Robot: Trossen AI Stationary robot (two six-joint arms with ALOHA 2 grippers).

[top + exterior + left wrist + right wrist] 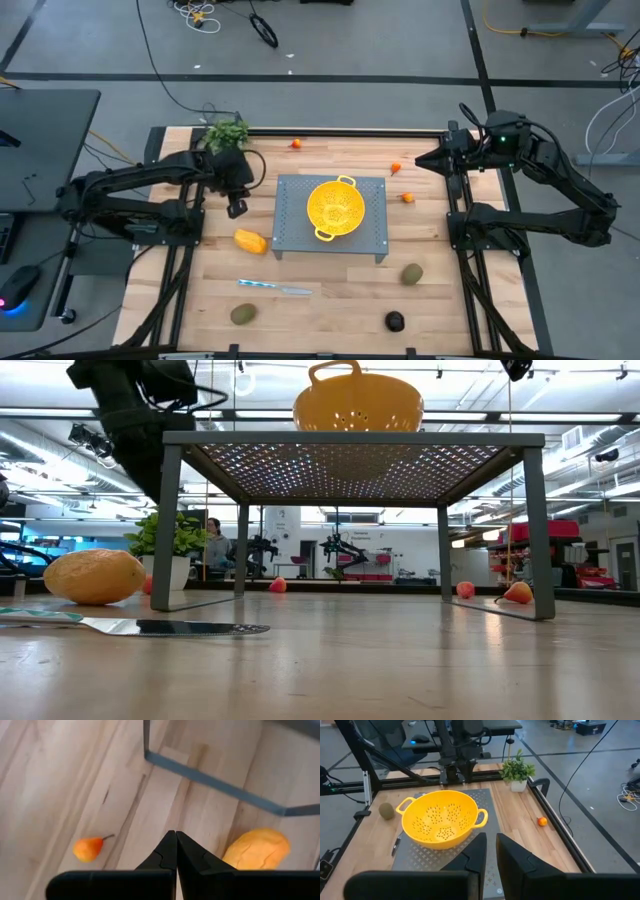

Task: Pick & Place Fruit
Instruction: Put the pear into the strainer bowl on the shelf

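Left gripper [237, 208] hangs over the pale wooden slatted table [330, 290], just off the left edge of the grey perforated metal stand [300, 240]. Fingers [167, 855] pressed together, tips touching, holding nothing. Right gripper [425, 158] waits at table's far right edge, fingers a narrow gap apart, empty.

Fruit all on table, none in the yellow plastic colander [335, 207] atop the stand:
- large yellow-orange oblong fruit [250, 241]: nearest the left gripper, just toward the near side, beside stand's left leg.
- tiny orange-red pear-shaped fruit w/ stem [87, 848]: shows in left wrist view close to the fingers.
- two more small orange-red pear-shaped fruits: right of stand [396, 168], [408, 198].
- two brownish-green ovals: near left [243, 314], near right [412, 274].
- small blackish round fruit [395, 321]: near edge.

Handling, by judgement: oblong looks light, prob. firm w/ dimpled skin, so decent grip; rounded, may roll if nudged end-on. Best taken across its narrow middle, fingers opened wide first. Tiny pear-shaped ones: smooth, will skate away; need centred pinch. Ovals: take across short axis.

Thin silvery knife w/ teal handle [275, 288] lies near; leafy green potted plant [227, 133] at far left. Neither is fruit.
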